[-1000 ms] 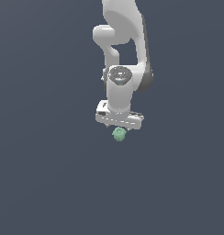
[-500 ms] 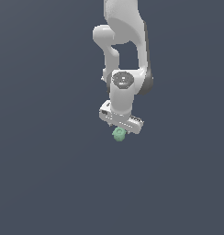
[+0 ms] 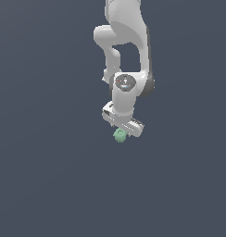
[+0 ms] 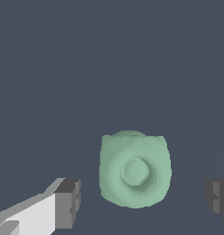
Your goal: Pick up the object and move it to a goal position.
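Plain dark grey backdrop. Your gripper (image 4: 142,202) is spread wide (pads clear on both sides) around the green lump (image 4: 134,169), not touching it.

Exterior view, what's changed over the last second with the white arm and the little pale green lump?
The white arm's gripper twisted, its bar now slanting, and sank slightly over the small pale green knobbly lump. The fingers stand apart on either side, not touching it. The lump stayed in place, not gripped.
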